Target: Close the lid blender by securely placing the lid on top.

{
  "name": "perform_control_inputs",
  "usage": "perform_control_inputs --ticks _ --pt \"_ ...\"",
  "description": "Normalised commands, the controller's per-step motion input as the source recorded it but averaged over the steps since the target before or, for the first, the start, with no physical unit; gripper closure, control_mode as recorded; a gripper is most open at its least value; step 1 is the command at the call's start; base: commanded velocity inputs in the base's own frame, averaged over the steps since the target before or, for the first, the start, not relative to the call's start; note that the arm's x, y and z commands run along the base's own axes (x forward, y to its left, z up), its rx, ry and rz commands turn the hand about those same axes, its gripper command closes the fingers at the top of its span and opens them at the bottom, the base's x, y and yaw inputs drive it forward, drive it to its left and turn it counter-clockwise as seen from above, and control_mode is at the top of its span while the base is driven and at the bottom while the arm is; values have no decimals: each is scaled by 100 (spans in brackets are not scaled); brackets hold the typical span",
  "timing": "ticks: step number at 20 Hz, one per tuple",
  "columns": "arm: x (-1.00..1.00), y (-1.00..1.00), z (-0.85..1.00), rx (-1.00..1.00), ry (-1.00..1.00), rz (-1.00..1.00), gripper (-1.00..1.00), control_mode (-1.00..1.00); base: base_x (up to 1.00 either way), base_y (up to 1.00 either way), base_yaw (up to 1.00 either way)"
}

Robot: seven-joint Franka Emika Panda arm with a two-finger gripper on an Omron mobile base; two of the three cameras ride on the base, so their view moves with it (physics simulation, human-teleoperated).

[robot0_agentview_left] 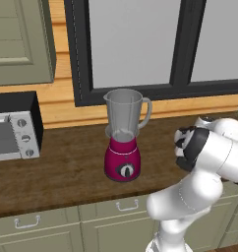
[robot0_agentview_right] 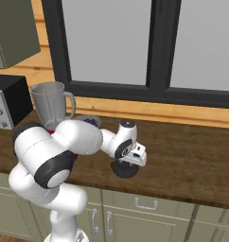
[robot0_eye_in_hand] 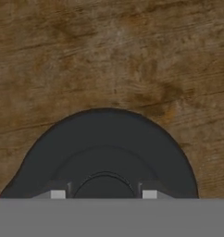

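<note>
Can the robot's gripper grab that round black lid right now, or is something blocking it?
Probably yes. The gripper is right down over the lid, a fingertip either side of its knob, on the wooden counter. Nothing sits between them.

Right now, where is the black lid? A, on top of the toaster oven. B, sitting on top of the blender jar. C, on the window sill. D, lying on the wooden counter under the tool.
D: the lid lies flat on the wooden counter directly beneath the tool, while the blender jar's mouth stands open with nothing on it.
</note>
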Motion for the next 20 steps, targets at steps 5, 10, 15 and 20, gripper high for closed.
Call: perform_control_inputs --ticks 5,10,15,20 --pt "-26 32 70 0 -1 -4 100 -100 0 0 0" --pt "-24 35 100 0 0 -4 100 -100 0 0 0" --pt "-17 26 100 0 0 0 100 -100 0 0 0" --pt "-23 14 100 1 0 0 100 -100 0 0 0"
